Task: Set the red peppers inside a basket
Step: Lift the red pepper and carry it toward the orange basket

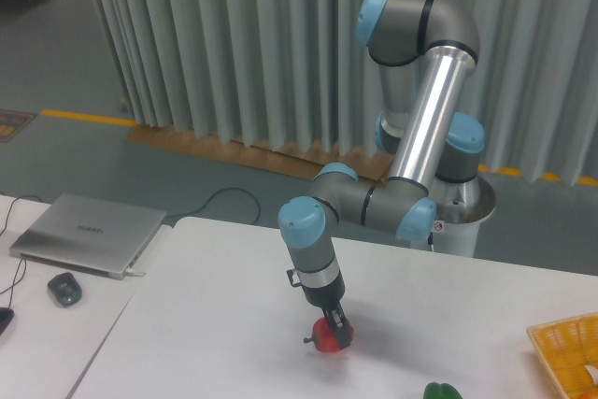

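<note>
The small glossy red pepper (326, 336) lies on the white table (215, 324), its short dark stem pointing left. My gripper (338, 332) comes down on it from above, its dark fingers closed around the pepper's right side. The yellow-orange lattice basket (568, 350) shows only as a corner at the right edge of the frame, well away from the pepper.
A dark green pepper (442, 391) peeks up at the bottom edge, right of the red one. A closed silver laptop (86, 234) and a grey mouse (64, 288) sit on the neighbouring table at the left. The arm's base (455, 212) stands behind the table.
</note>
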Motion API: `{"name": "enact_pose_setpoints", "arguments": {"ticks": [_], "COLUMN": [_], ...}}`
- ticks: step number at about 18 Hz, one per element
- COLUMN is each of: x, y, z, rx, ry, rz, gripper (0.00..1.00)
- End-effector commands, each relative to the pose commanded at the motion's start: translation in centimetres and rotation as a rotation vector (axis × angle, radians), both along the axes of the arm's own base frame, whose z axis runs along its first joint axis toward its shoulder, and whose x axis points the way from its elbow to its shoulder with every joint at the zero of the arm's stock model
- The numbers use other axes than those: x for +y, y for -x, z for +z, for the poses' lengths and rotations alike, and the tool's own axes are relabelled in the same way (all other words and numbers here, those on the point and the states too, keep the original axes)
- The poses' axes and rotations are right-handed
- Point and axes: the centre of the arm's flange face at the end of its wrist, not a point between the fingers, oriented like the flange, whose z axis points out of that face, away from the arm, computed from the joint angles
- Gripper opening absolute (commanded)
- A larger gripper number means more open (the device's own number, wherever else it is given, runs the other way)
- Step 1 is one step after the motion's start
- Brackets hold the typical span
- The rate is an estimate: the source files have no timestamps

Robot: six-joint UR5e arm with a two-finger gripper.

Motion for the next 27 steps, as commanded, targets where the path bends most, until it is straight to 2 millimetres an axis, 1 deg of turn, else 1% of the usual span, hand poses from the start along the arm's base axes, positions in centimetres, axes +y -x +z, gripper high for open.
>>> {"name": "enact_pose_setpoints", "arguments": {"ticks": [1, 4, 5, 7, 10, 11, 15, 16, 18, 21, 23, 27], "x": [-0.3, -2.0, -2.2, -2.8, -3.7, -4.1, -7.2, -8.2, -9.8, -11.2, -11.7, -13.2], "y": [0.6, 3.4, 3.9, 6.0, 8.1, 9.4, 13.0, 13.9, 15.1, 16.5, 17.1, 19.1], "z": [0.7, 3.0, 3.3, 3.8, 3.6, 3.9, 5.1, 5.9, 7.0, 7.8, 7.8, 7.9], "rx": [0.003, 0.010, 0.010, 0.013, 0.008, 0.009, -0.021, -0.035, -0.055, -0.069, -0.078, -0.105], "ry": [-0.010, -0.041, -0.043, -0.050, -0.038, -0.039, -0.023, -0.021, -0.028, -0.032, -0.034, -0.035], "rz": [0.009, 0.048, 0.042, 0.066, 0.070, 0.063, 0.030, 0.023, 0.001, -0.016, -0.030, -0.050], "gripper": [0.48, 0.49, 0.49, 0.49, 0.49, 0.49, 0.49, 0.49, 0.49, 0.49, 0.49, 0.49]}}
